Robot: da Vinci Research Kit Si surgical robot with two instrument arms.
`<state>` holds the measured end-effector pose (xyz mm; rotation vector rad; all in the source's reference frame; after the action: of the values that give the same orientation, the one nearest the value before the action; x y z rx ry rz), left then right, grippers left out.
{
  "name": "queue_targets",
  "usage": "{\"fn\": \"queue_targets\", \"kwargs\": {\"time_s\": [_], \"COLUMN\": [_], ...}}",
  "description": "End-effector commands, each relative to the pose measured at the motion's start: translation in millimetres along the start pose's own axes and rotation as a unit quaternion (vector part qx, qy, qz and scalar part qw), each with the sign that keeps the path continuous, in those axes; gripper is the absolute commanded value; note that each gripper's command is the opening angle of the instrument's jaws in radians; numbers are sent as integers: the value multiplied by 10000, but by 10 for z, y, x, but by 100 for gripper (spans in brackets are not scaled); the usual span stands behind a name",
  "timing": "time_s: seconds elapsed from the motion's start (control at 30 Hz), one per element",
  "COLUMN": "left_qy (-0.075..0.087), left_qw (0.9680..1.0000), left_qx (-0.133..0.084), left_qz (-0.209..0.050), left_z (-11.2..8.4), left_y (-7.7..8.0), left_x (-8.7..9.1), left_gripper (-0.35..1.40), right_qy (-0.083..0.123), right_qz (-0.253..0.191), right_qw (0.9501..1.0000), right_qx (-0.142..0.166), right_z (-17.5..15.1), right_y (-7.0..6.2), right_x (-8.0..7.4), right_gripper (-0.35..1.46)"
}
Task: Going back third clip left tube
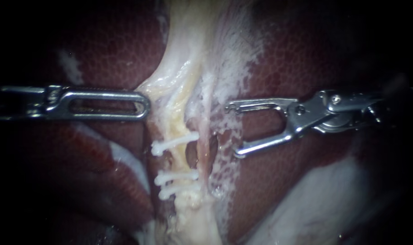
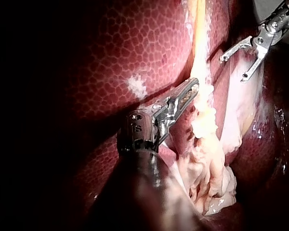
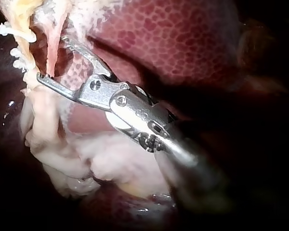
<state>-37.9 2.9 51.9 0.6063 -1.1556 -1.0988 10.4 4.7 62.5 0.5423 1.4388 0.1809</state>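
Endoscope view: dark red mottled liver fills the background, and a band of pale yellow-white tissue runs down the centre of the frame. The left instrument, a slim steel shaft ending in a slotted jaw, enters from the left edge at mid-height. Its jaws are closed on the left edge of the pale band. The right instrument, steel with two thin hooked jaws, enters from the right edge at mid-height. Its jaws are spread wide and empty, tips pointing left, over white-filmed liver.

The yellowish left tube sits lower centre. Three white plastic clips cross it: an upper clip set apart, and two lower clips close together below. The pinkish right tube runs just beside the left one, between it and the right instrument's tips. Those tips are near the tubes but apart from them and from the clips.

Left wrist view: the left instrument has its jaws closed on the pale tissue. The right instrument is beyond it, jaws spread.

Right wrist view: the right instrument has its jaws spread and empty over the liver. White clip ends show ahead of it.
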Motion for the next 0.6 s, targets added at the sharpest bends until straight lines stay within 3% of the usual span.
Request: {"fn": "queue_targets", "kwargs": {"time_s": [0.03, 0.33, 0.6], "left_qy": [-2, -2, -6], "left_qw": [10000, 10000, 10000], "left_qx": [-7, -8, -14], "left_qz": [2, 2, 5], "left_z": [0, 1, 2], "left_y": [0, 0, 0], "left_x": [0, 0, 1], "left_gripper": [-35, -35, -35], "right_qy": [-7, -21, -27], "right_qz": [6, -10, -79], "right_qw": [10000, 10000, 9999], "right_qx": [11, 51, 64], "right_z": [-2, -12, -18], "right_y": [-1, -15, -19], "right_x": [1, 12, 21], "right_gripper": [60, 60, 60]}}
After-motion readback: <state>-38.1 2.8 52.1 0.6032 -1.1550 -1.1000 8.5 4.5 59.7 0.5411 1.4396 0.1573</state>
